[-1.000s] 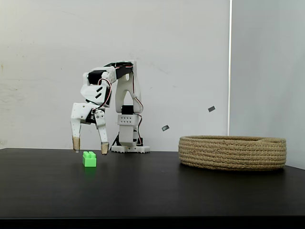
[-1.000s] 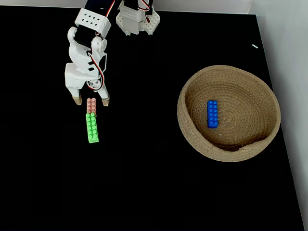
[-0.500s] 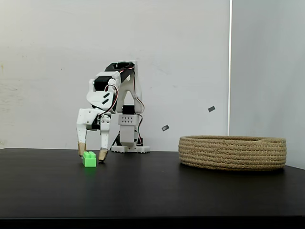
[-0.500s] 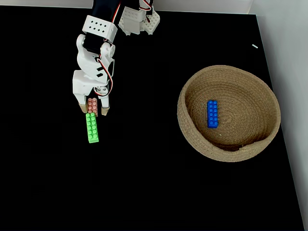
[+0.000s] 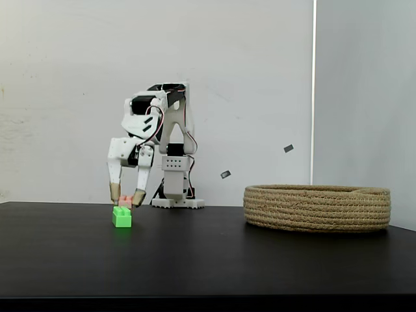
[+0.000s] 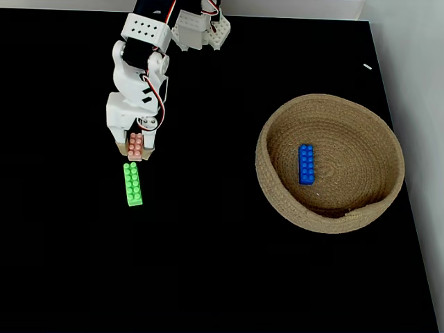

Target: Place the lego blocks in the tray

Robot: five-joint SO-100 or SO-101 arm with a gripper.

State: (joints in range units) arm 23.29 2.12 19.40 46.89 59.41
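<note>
Gripper: your gripper (image 5: 125, 201) (image 6: 135, 152) pointed down over the black table, its two tan-tipped fingers closed in on a small pink brick.
Pink brick: the pink brick (image 5: 125, 202) (image 6: 136, 146) sat between the fingertips; in the side-on fixed view it appeared raised just above the table, higher than the top of the green brick.
Green brick: the green brick (image 5: 121, 216) (image 6: 132, 184) lay flat on the table directly in front of your gripper, its long side running away from the arm in the view from above. It was just beside the pink brick; you could not tell whether the two touched.
Arm: your white arm (image 5: 148, 123) (image 6: 138, 76) folded forward and down from its base (image 5: 176, 188) (image 6: 200, 28) at the far edge of the table.
Table: the black table (image 5: 208, 260) (image 6: 208, 243) held the basket well to the right of your gripper in both fixed views.
Tray: the coiled rope tray (image 5: 317, 208) (image 6: 277, 201) stood apart from the arm.
Blue brick: the blue brick (image 6: 306, 164) lay flat on the tray's floor, near its middle.
</note>
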